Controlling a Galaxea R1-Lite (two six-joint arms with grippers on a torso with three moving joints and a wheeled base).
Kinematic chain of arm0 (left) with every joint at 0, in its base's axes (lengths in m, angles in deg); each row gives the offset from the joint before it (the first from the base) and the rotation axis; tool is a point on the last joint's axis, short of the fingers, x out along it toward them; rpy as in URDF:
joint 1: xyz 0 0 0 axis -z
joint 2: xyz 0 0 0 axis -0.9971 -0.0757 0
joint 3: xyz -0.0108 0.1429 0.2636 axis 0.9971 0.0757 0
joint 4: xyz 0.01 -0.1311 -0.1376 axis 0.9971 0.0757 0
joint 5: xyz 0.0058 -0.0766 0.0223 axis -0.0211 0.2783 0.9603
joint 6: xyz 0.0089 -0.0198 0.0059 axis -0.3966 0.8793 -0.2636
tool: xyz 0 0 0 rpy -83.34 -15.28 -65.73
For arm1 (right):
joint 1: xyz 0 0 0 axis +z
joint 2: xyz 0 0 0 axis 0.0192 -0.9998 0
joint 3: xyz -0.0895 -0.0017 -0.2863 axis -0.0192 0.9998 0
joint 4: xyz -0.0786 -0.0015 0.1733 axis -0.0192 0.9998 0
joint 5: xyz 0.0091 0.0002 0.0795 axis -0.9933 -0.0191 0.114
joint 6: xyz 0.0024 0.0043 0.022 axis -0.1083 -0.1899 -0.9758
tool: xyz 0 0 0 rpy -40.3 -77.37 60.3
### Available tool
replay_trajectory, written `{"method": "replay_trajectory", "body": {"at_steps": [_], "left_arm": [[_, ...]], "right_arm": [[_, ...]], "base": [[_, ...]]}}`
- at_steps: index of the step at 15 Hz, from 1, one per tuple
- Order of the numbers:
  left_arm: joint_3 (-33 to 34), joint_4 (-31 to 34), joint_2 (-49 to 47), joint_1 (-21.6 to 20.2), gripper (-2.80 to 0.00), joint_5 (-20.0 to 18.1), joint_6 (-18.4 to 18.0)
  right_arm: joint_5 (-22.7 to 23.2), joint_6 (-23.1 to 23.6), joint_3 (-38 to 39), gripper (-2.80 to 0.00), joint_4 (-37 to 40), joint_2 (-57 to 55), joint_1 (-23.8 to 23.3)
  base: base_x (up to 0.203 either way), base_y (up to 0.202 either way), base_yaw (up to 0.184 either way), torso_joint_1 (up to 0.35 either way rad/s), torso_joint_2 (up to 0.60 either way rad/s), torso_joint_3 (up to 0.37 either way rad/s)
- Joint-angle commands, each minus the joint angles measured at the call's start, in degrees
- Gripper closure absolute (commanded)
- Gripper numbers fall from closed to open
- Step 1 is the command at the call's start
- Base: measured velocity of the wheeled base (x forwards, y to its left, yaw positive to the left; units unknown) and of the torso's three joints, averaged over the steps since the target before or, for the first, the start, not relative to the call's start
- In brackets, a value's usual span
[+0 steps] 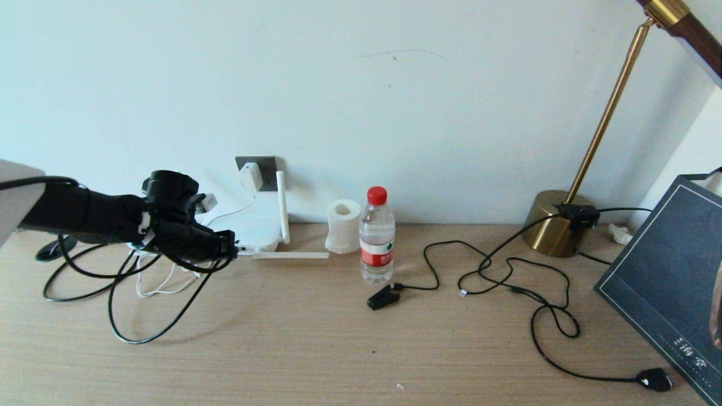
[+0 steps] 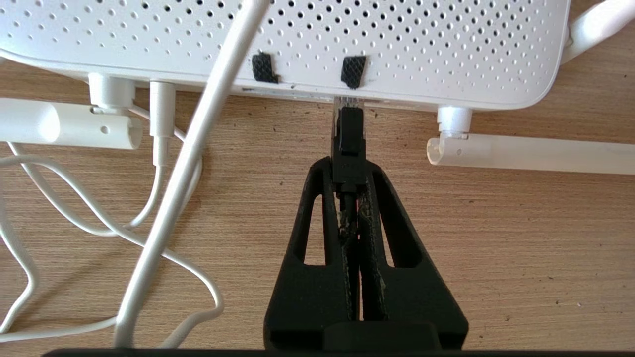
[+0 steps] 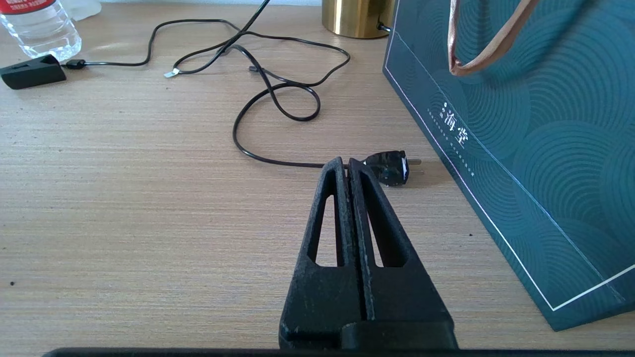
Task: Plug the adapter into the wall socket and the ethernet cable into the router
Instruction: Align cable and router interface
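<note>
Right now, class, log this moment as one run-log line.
left pincer: shut on ethernet cable, plug at router port | adapter: in wall socket | right pincer: shut, idle

Readable print — only on the gift bag and the bottle label

The dark teal paper gift bag [image 3: 521, 148] at the right side of the table carries small pale Chinese characters on its face, reading roughly 海堂, with a line of tiny print beneath that is too small to make out — the same mark shows faintly near the bag's lower edge in the head view. The water bottle [image 1: 377, 237] wears a red-and-white label [image 1: 377, 255] whose lettering cannot be read.
</note>
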Motion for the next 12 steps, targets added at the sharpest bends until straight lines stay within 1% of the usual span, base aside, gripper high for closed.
{"method": "replay_trajectory", "body": {"at_steps": [1, 12], "left_arm": [[-0.3, -0.1, -0.4, -0.1, 0.00, 0.0, 0.0], [-0.1, -0.5, -1.1, -0.4, 0.00, 0.0, 0.0]], "right_arm": [[0.0, 0.0, 0.0, 0.00, 0.0, -0.1, 0.0], [0.0, 0.0, 0.0, 0.00, 0.0, -0.1, 0.0]], "base": [[0.000, 0.000, 0.000, 0.000, 0.00, 0.000], [0.000, 0.000, 0.000, 0.000, 0.00, 0.000]]}}
